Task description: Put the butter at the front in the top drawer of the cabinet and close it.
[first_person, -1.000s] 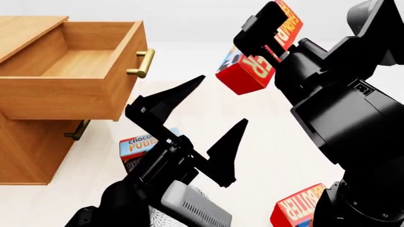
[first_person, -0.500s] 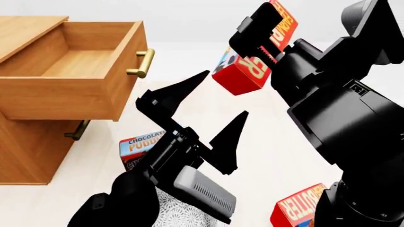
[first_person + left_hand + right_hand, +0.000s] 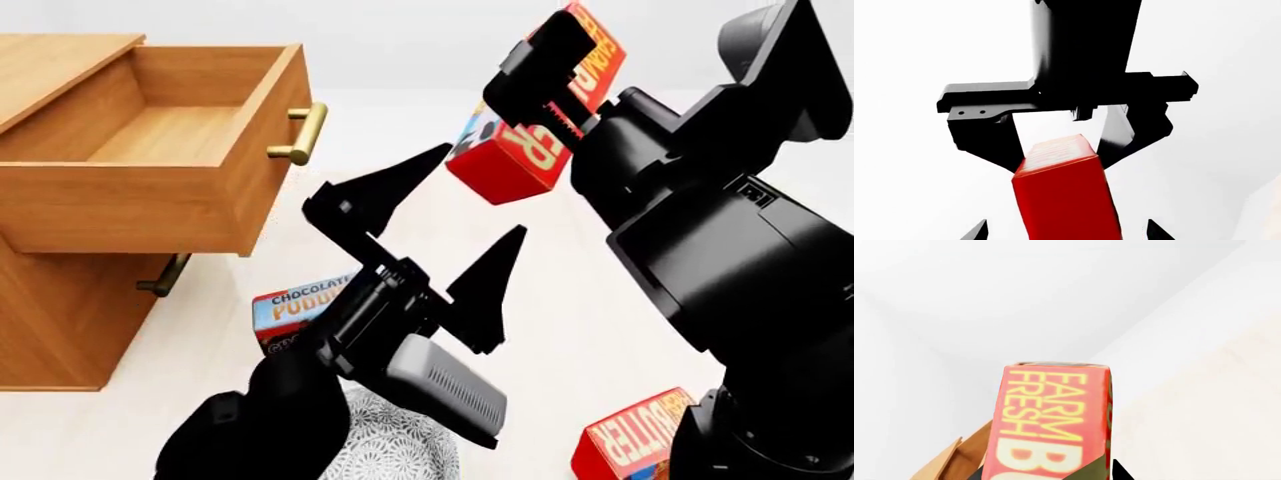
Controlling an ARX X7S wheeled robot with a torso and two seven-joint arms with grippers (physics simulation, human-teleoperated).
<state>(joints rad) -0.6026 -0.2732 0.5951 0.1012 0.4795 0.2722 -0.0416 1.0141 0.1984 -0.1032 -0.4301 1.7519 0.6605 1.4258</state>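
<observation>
- The right gripper point(image 3: 541, 85) sat in the upper right of the head view, its jaws clamped on the butter point(image 3: 523, 140), a red carton held tilted in the air, well clear of the floor.
- In the right wrist view the butter point(image 3: 1051, 425) filled the lower middle, its "FARM FRESH" lettering showing, with a corner of orange-brown wood at the lower left.
- The left gripper point(image 3: 434, 225) stood at the centre of the head view, just below and left of the held carton, its two pointed black fingers spread wide with nothing between them.
- In the left wrist view the butter point(image 3: 1064, 200) appeared at the bottom centre, in front of the right gripper point(image 3: 1061, 135) that held it.
- The top drawer point(image 3: 154, 150) was pulled out, open, at the upper left of the head view, its brass handle facing right; the inside that showed was bare wood.
- The cabinet point(image 3: 54, 320) stood at the left edge below the drawer.
- A Chocolate Pudding box point(image 3: 296, 310) lay on the pale floor point(image 3: 574, 330), partly hidden by the left arm.
- A second butter carton point(image 3: 634, 440) lay at the lower right, beside the robot's body.
- A patterned bowl point(image 3: 394, 455) showed at the bottom centre.
</observation>
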